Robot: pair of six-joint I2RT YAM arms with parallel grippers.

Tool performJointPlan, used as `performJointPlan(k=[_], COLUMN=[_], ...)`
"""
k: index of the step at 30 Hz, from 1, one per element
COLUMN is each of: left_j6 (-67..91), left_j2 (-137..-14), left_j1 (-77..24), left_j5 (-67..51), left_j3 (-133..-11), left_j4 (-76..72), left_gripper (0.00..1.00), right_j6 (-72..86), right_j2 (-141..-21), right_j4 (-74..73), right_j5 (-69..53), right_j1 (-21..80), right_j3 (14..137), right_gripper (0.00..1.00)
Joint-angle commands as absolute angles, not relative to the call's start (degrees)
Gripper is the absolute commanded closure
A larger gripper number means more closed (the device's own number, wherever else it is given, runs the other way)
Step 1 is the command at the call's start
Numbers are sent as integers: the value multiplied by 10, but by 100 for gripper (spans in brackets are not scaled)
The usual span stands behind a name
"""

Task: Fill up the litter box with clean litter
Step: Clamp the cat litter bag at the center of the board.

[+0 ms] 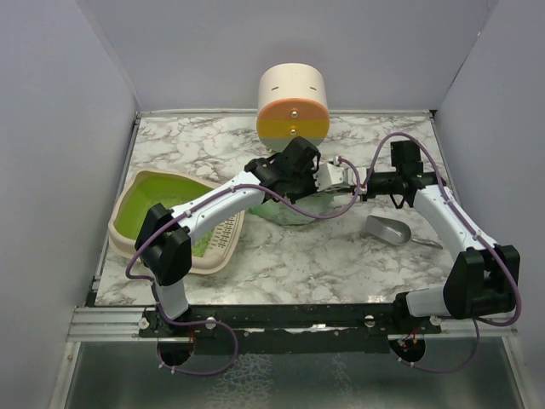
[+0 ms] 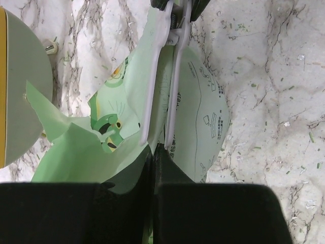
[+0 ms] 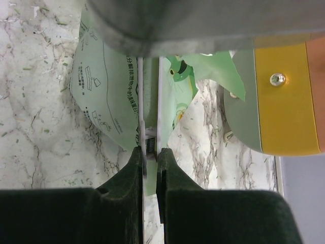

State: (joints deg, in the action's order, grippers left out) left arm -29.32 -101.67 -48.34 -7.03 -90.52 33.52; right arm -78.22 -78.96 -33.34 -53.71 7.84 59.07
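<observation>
The litter box (image 1: 157, 203) sits at the left of the bench (image 1: 341, 256), with no litter in it that I can see. The green bag (image 2: 200, 117) is in the middle, just right of the box. The left fingers (image 2: 152, 154) and right fingers (image 3: 149, 156) are both pinched narrow on its top edge. If they pull it open here, the litter may spill on the bench, not in the box.

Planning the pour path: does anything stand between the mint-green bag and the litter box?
Nothing visible does. The mint-green bag, held by the left gripper and right gripper, lies just right of the litter box; only the left arm's own forearm crosses above the gap.
</observation>
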Motion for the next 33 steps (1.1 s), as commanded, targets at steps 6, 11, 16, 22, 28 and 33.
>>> performJointPlan(k=[6, 11, 16, 22, 28, 33], left_j6=[-284, -280, -279, -276, -269, -265], left_j2=[-956, -956, -956, -955, -953, -953], left_j1=[-496, -496, -496, -496, -496, -496], left_j5=[-111, -117, -118, -122, -126, -125], left_j3=[-921, -924, -926, -921, -924, -919], left_j4=[247, 246, 245, 244, 244, 243], left_gripper=[100, 100, 100, 100, 100, 100], right_j6=[-772, -777, -783, -785, -779, -782], right_j2=[-805, -805, -805, -795, -811, -817], right_j4=[-334, -354, -368, -366, -353, -342], right_j5=[-464, -458, -428, -406, -389, -375], right_j1=[98, 98, 98, 98, 98, 98], right_j3=[576, 582, 578, 566, 567, 563], right_gripper=[99, 99, 99, 99, 99, 99])
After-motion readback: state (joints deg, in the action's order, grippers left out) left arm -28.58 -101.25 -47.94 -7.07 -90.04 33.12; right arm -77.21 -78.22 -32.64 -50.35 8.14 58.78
